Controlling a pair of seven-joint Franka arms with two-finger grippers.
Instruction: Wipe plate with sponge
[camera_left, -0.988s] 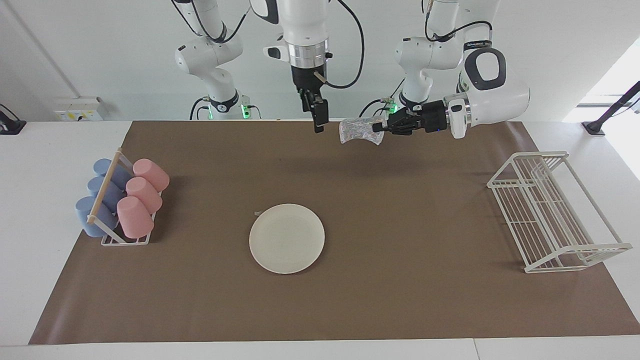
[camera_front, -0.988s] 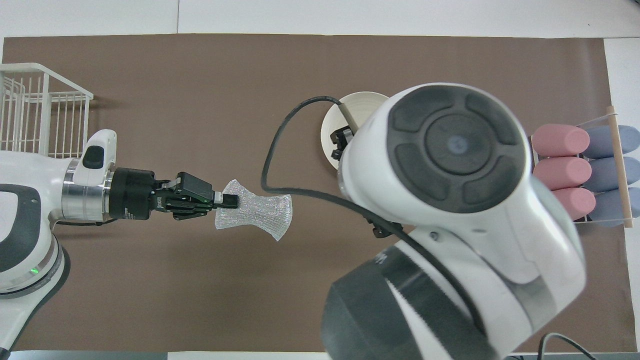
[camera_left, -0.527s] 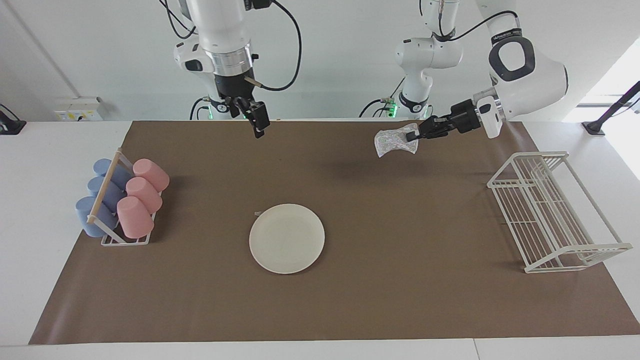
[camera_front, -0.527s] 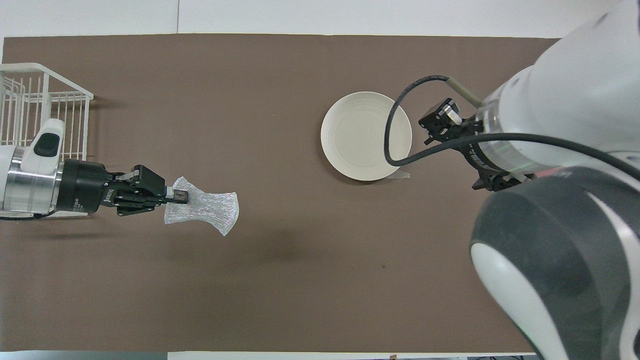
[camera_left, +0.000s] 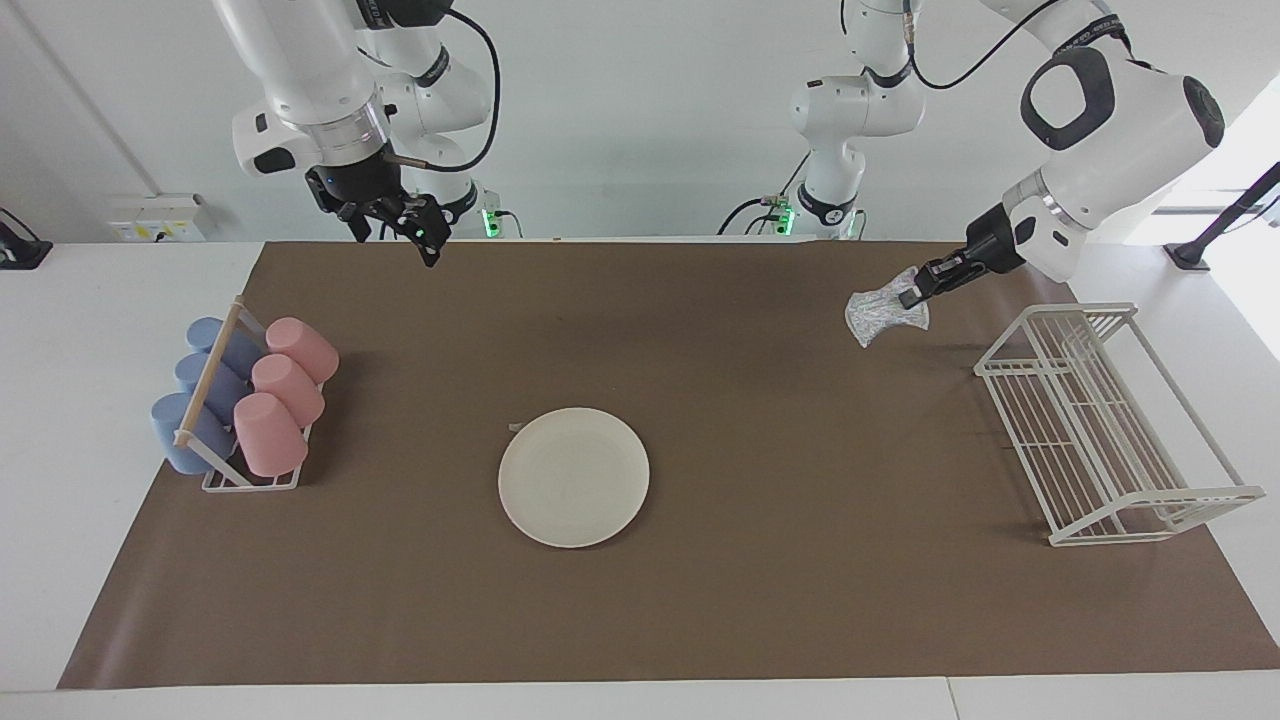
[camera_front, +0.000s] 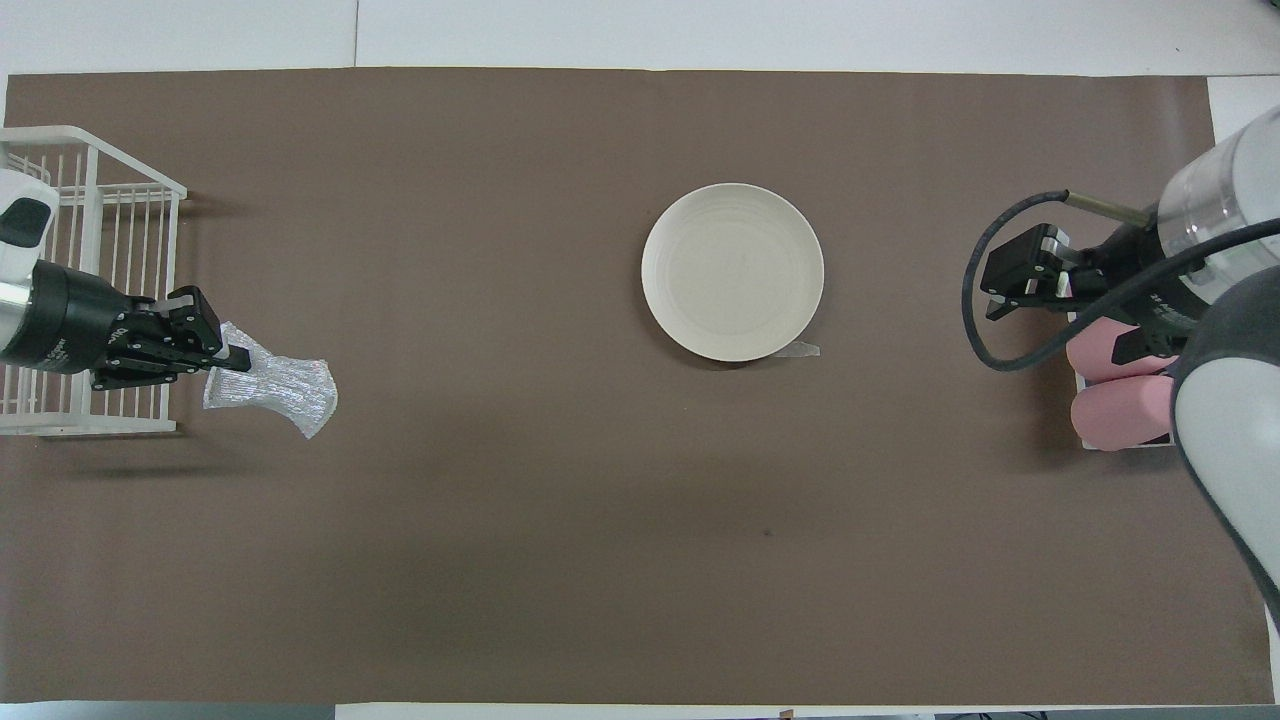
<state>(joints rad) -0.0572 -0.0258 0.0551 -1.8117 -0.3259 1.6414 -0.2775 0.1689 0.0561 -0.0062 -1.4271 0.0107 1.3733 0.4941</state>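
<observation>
Plate (camera_left: 574, 477) sat alone mid-bench, nothing touching it. Left pincer (camera_left: 915, 292) was clamped on the sponge (camera_left: 884, 314), up in the air beside the wire rack (camera_left: 1100, 420), well apart from the plate. Right pincer (camera_left: 420, 229) hung open near the cup rack. Wiping didn't look underway, honestly.

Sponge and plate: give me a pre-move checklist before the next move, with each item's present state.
1. Sponge gripped by the left gripper: ok, shut on one edge, the rest hanging free.
2. Sponge over the plate: not ok, it is up over the mat beside the white wire rack.
3. Plate flat on the mat and uncovered: ok.
4. Right gripper off the plate: ok, open, empty, raised near the cup rack.
5. Plate steadied for wiping: not ok, nothing holds it.
</observation>
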